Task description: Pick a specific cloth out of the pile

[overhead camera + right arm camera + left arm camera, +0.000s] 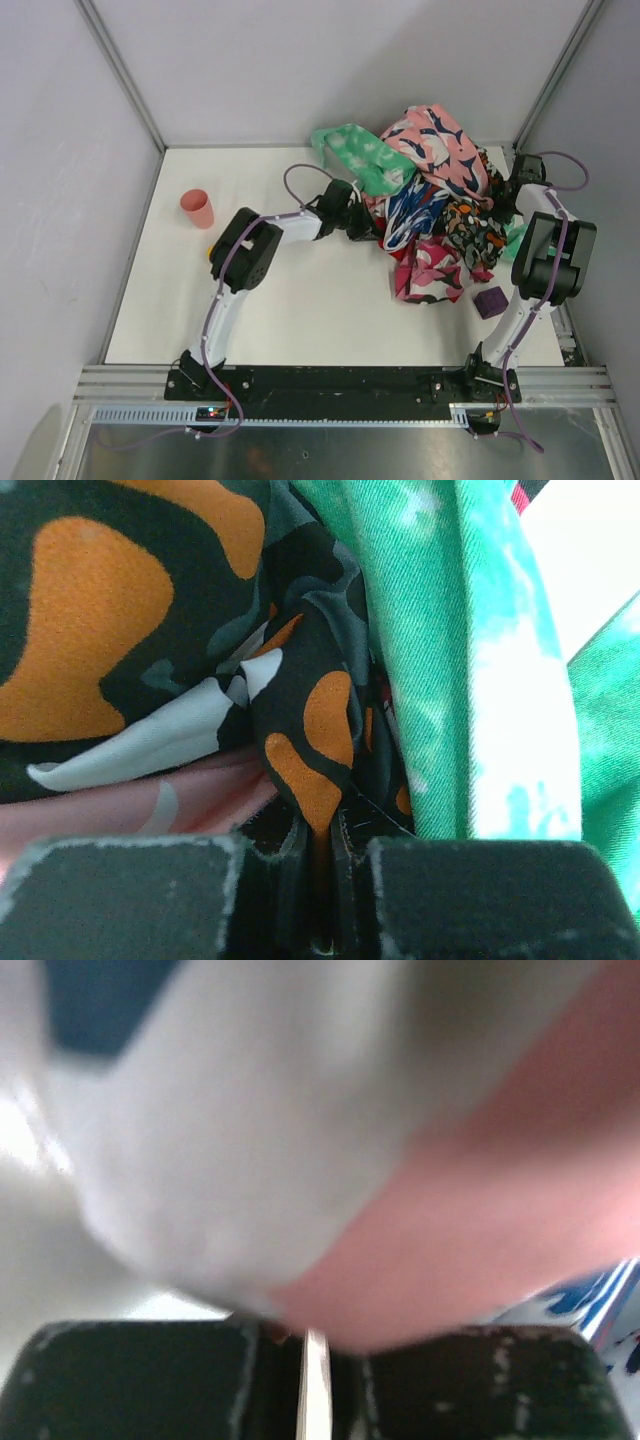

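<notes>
Orange, black and white camouflage cloth (90, 630) fills most of the right wrist view. A narrow fold of it runs down between the two dark fingers (130, 900), so the right jaws are clenched on that fold. Just beside it on the right hangs a mint green cloth (440, 630) with pale blotches, and a bit of pink shows low on the left.

From above, the pile (435, 200) sits at the far right of the white tabletop (300, 310), close to the back wall. A pink cloth with navy shapes (440, 135) lies on top and the green one spreads off to the left. A blue and white cloth (410, 205) and a magenta print (425, 270) lie on the near side. The right arm (550, 255) reaches in at the pile's right edge, the left arm (245, 255) at its left edge.

The left wrist view is badly blurred, with grey-white and pink cloth very close to the camera. Below it the left fingers (130, 1380) are drawn almost together. A thin pale strip shows between them, and I cannot tell whether it is cloth. The left jaws are closed, but on what is unclear.

A pink cup (197, 208) stands well apart on the left. A small purple thing (490, 300) lies just beside the pile's near right corner.
</notes>
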